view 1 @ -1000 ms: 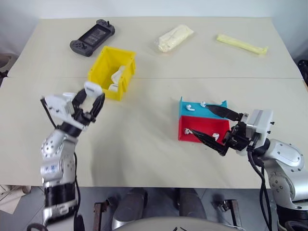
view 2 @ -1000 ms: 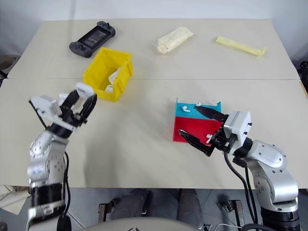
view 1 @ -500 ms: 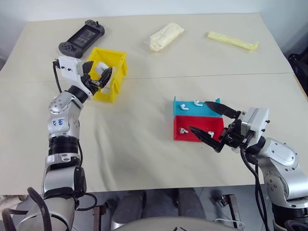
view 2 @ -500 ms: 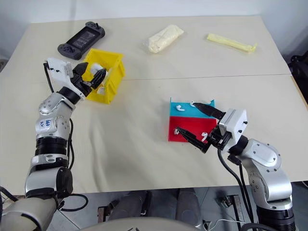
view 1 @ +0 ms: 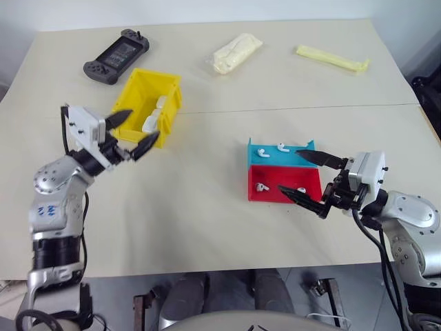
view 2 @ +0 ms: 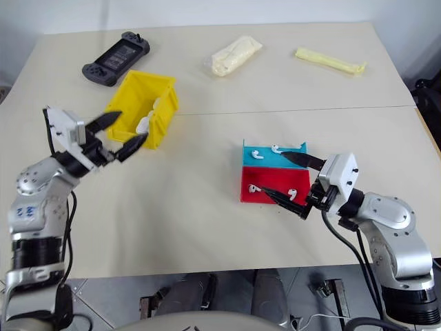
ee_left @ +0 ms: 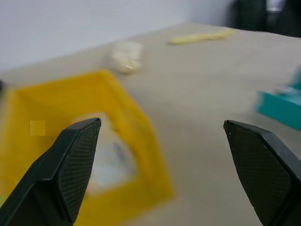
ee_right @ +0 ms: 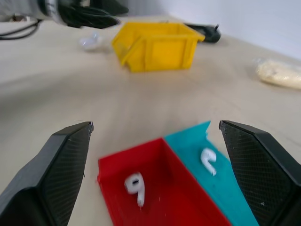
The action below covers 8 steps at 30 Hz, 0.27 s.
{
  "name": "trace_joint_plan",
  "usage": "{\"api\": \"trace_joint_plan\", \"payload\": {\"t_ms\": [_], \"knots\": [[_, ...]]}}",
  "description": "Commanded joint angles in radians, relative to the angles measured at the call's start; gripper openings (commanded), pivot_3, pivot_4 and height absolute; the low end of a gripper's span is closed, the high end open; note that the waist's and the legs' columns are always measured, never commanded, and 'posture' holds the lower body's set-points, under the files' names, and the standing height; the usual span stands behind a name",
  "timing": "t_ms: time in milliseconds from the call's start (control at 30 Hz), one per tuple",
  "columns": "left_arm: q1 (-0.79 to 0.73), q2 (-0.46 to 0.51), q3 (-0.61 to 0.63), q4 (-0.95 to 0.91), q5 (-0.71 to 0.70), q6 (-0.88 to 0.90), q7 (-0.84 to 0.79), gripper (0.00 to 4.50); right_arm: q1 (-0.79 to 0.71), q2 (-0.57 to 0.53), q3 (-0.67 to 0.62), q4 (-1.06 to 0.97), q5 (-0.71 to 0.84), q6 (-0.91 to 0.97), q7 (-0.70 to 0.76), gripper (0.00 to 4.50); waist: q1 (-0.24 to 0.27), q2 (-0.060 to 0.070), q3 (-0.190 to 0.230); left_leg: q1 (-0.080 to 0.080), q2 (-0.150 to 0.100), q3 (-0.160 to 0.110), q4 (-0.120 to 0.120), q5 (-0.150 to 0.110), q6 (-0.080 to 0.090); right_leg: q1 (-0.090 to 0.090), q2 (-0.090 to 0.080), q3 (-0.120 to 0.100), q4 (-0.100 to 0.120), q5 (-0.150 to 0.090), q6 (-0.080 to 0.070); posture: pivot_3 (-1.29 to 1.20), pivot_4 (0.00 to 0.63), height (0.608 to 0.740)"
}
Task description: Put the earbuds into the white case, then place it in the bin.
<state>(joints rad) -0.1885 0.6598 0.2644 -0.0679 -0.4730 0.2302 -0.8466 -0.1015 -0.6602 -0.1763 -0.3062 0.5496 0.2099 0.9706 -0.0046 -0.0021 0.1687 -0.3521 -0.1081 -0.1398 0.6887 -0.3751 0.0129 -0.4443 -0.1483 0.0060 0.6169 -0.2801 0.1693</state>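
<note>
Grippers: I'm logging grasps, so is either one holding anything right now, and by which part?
Nothing is held. The left gripper is open and empty beside the bin; the right gripper is open over the red tray, gripping no earbud.

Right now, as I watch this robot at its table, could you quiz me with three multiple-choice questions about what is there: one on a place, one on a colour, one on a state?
1. Where does the black game console lie?
A. Inside the red tray
B. On the table beyond the yellow bin
C. Between the two trays

2. What colour is the tray that touches the red tray on its far side?
A. Cyan
B. Green
C. Black

3. How does the left gripper stand?
A. Shut on a case
B. Shut on an earbud
C. Open and empty

Answers:
1. B: the console sits near the table's far left corner, past the yellow bin.
2. A: the cyan tray adjoins the red one, with earbuds in both.
3. C: its black fingers stand wide apart near the bin, nothing between them.
</note>
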Motion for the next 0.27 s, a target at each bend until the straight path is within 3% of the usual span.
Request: {"api": "trace_joint_plan", "payload": {"t_ms": [33, 267], "knots": [[0.048, 0.014, 0.033, -0.077, -0.017, -0.014, -0.018, 4.45, -0.016, -0.007, -0.014, 0.031, 0.001, -0.042, 0.036, 4.50, 0.007, 0.001, 0.000, 0.000, 0.000, 0.000, -0.001, 0.000, 0.000, 0.000, 0.000, 0.000, -0.001, 0.000, 0.000, 0.00, 0.150, 0.740], [0.076, 0.002, 0.016, -0.043, 0.082, -0.135, 0.008, 4.45, 0.002, -0.003, -0.037, 0.043, -0.012, -0.074, 0.032, 4.50, 0.030, 0.001, 0.000, -0.001, 0.000, 0.000, -0.001, 0.000, 0.000, 0.001, 0.000, -0.001, -0.005, 0.000, -0.001, 0.00, 0.150, 0.740]]}}
